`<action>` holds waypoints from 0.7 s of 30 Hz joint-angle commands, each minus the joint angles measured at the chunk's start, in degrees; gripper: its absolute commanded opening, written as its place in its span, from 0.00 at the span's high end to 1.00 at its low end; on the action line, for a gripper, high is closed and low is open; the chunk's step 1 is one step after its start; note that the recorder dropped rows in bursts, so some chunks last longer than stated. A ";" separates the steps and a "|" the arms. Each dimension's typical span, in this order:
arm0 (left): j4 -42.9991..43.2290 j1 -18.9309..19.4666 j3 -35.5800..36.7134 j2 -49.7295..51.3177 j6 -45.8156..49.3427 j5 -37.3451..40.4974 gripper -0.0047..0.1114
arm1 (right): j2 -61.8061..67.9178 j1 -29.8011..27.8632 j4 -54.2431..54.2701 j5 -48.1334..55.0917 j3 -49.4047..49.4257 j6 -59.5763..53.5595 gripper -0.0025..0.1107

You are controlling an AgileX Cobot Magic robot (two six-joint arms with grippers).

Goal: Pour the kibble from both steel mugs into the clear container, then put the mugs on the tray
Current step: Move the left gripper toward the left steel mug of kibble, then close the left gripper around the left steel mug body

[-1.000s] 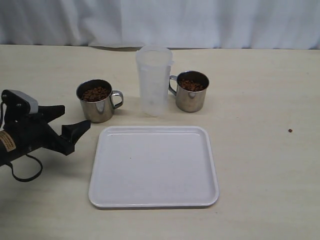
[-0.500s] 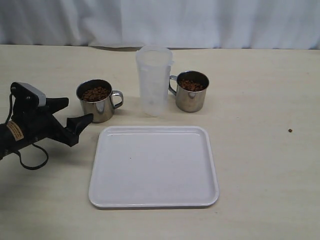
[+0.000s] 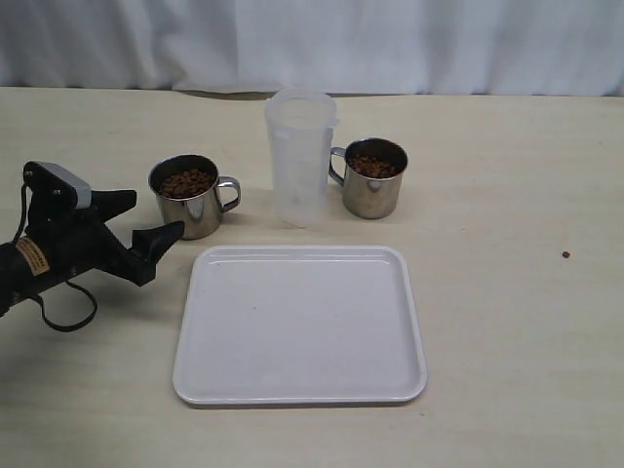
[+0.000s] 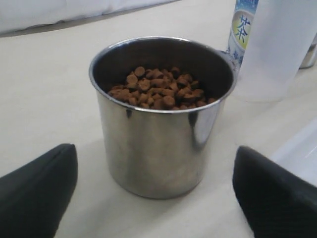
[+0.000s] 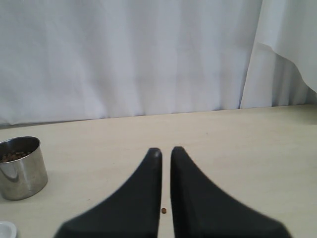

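Note:
Two steel mugs hold kibble: the left mug [image 3: 188, 198] [image 4: 161, 119] and the right mug [image 3: 372, 178] [image 5: 20, 168]. Between them stands the clear container [image 3: 300, 156] [image 4: 277, 49], upright with nothing visible in it. The white tray [image 3: 300, 327] lies in front of them. My left gripper [image 3: 154, 214] [image 4: 154, 150] is open, low over the table just left of the left mug, its black fingers spread wider than the mug and apart from it. Kibble [image 4: 158, 89] fills about half that mug. My right gripper [image 5: 166, 149] is shut on nothing and is outside the exterior view.
One stray pellet [image 3: 565, 254] [image 5: 164, 210] lies on the beige table at the right. A white curtain [image 3: 312, 39] hangs along the table's far edge. A corner of the tray [image 4: 302, 148] shows beside the left gripper's finger.
The left gripper has moved up the table toward the left mug and turned slightly, still open. The mugs, container and tray have not moved.

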 commanded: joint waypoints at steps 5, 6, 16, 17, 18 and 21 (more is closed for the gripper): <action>-1.61 -0.13 -1.47 0.15 -0.34 -0.83 0.25 | -0.16 -0.37 0.18 -0.23 0.26 -0.20 0.93; 0.01 -0.13 -2.42 0.17 -0.34 -0.78 0.25 | -0.16 -0.37 0.18 -0.23 0.26 -0.20 0.93; 2.35 -0.13 -3.80 1.60 -0.60 0.76 0.25 | -0.16 -0.37 0.18 -0.23 0.26 -0.20 0.93; 2.35 -0.13 -4.16 2.23 -0.60 0.37 0.25 | -0.16 -0.37 0.18 -0.23 0.26 -0.20 0.93; 2.59 -0.13 -4.82 2.88 -0.60 0.23 0.25 | -0.16 -0.37 0.18 -0.23 0.26 -0.20 0.93; 3.32 -0.13 -6.44 4.88 -1.56 -0.19 0.25 | -0.16 -0.37 0.18 -0.23 0.26 -0.20 0.93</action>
